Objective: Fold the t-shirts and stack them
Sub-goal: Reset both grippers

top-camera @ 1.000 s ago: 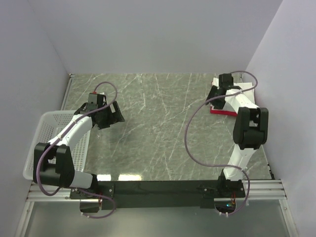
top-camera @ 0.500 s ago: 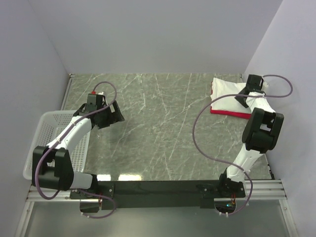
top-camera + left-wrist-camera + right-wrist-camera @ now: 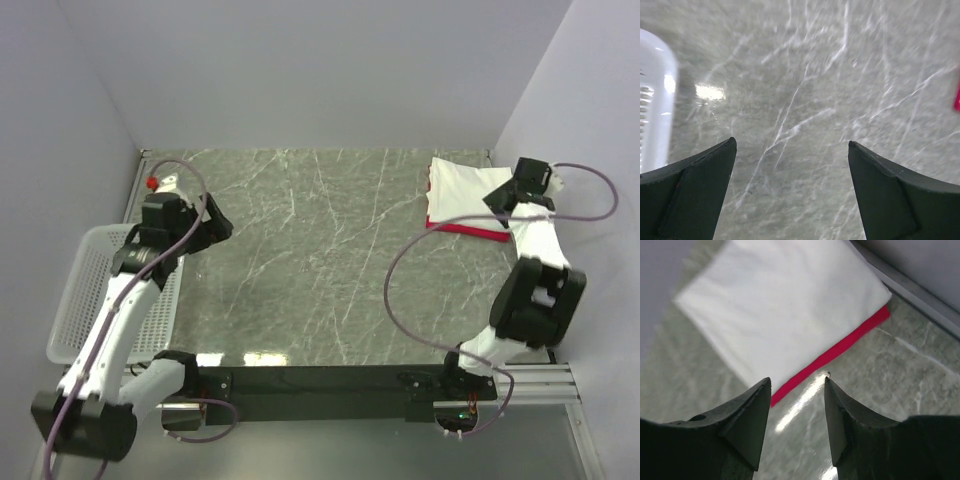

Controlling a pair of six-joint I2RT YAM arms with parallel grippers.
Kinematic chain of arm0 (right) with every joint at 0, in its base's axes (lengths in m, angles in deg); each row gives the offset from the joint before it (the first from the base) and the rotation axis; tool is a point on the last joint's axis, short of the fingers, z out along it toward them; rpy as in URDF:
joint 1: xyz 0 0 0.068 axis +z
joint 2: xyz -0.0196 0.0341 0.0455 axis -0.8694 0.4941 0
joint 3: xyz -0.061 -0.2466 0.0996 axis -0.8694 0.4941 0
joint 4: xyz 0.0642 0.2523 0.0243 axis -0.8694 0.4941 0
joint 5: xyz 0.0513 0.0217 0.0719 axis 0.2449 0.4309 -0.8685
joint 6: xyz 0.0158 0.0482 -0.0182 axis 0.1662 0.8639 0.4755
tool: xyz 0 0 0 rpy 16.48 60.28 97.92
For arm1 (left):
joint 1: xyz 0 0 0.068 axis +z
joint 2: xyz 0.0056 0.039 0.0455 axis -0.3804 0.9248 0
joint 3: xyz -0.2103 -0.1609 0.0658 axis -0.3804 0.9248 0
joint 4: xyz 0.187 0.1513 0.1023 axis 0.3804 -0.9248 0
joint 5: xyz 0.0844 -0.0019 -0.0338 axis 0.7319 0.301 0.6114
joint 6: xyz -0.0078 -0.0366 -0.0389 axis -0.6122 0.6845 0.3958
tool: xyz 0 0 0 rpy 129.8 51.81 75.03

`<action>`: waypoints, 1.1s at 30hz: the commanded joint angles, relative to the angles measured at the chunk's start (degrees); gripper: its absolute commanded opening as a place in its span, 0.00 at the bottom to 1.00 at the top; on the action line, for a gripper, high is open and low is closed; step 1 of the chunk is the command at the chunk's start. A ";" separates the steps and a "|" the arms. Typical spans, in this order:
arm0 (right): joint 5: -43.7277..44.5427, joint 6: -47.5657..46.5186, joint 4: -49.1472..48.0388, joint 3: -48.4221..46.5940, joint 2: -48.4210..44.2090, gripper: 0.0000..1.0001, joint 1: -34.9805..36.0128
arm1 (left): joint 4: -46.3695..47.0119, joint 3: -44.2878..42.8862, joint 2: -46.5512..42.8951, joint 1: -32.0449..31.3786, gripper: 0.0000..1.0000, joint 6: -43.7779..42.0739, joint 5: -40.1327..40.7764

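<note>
From my remote station: the white mesh basket sits at the left edge of the marble table, and I place everything else from it.

The left gripper hangs just beside the basket's far right corner, pointing away from it over bare marble. Its jaws are spread wide with only the tabletop between them, and the basket's rim shows at the edge of its wrist view.

Well apart from the basket, at the opposite far corner of the table, lie the two t-shirts. The white t-shirt is folded flat and rests on the red t-shirt. Only a thin strip of red shows along the stack's near edge.

The right gripper hovers at the side of that stack farthest from the basket. Its jaws stand partly apart and hold nothing. In the wrist view its fingertips frame the red strip and the marble beside it. That view is soft, so I cannot say for sure whether the tips are clear of the cloth, though they appear to be above it.
</note>
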 commanded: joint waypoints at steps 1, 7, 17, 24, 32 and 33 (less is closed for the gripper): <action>-4.66 1.80 2.61 1.19 -15.48 0.54 -0.12 | -8.04 -5.56 -8.28 0.08 0.99 3.02 6.62; -7.14 -3.64 12.27 -3.36 -34.04 0.62 -0.12 | -14.74 -12.42 -19.62 0.17 0.99 7.42 15.49; 10.16 -6.11 18.78 0.31 -60.60 0.80 19.99 | -21.79 -16.30 -38.34 0.08 0.99 10.33 24.57; 16.60 -8.40 21.52 13.47 -79.57 0.87 30.72 | -23.45 -12.96 -50.04 0.08 0.99 8.39 23.51; 12.12 -12.18 12.21 27.55 -94.71 0.92 30.73 | -20.29 -4.71 -55.66 0.08 0.99 9.08 21.22; 11.76 -12.01 11.50 28.09 -94.81 0.92 30.73 | -19.77 -3.91 -56.19 0.08 1.00 9.44 21.23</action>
